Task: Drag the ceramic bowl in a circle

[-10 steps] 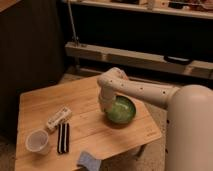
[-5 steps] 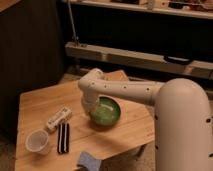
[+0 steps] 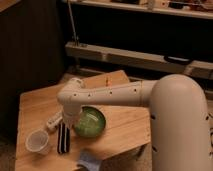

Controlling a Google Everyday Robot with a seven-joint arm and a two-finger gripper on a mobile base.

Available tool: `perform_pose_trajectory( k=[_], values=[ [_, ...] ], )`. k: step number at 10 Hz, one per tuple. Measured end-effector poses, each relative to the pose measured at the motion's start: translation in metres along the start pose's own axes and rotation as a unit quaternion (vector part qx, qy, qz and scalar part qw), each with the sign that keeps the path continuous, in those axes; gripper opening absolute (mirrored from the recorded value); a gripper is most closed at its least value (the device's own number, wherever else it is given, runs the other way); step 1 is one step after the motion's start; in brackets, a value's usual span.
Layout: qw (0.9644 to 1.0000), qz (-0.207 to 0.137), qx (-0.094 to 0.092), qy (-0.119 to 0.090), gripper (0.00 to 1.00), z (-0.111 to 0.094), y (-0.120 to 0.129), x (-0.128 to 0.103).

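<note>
The green ceramic bowl [image 3: 90,122] sits on the wooden table [image 3: 35,105] near its middle front. My white arm reaches in from the right, and its wrist hangs over the bowl's left rim. The gripper [image 3: 73,123] points down at that left edge of the bowl, mostly hidden by the wrist above it. The bowl is upright and looks empty.
A translucent whitish plastic cup [image 3: 38,142] stands at the table's front left. A black bar-shaped object [image 3: 62,138] and a white one [image 3: 54,120] lie just left of the bowl. A blue cloth [image 3: 89,161] lies at the front edge. Shelving runs behind.
The bowl has slid left and toward the front of the table with my arm, ending close to the black and white objects.
</note>
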Motion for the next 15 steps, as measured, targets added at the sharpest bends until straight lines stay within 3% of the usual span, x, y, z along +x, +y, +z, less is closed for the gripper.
perform_pose_trajectory(
  k=[2, 5, 7, 9, 12, 15],
  values=[
    [0.9999, 0.010, 0.004, -0.007, 0.00, -0.004, 0.011, -0.024],
    [0.9984, 0.054, 0.000, -0.020, 0.00, -0.006, 0.061, -0.084],
    [0.9951, 0.096, -0.008, -0.021, 0.00, -0.007, 0.100, -0.114],
    [0.9916, 0.127, -0.021, -0.015, 0.00, -0.010, 0.134, -0.124],
    [0.9886, 0.144, -0.043, -0.005, 0.00, -0.012, 0.171, -0.102],
    [0.9830, 0.169, -0.070, 0.003, 0.00, -0.012, 0.205, -0.029]
  ],
)
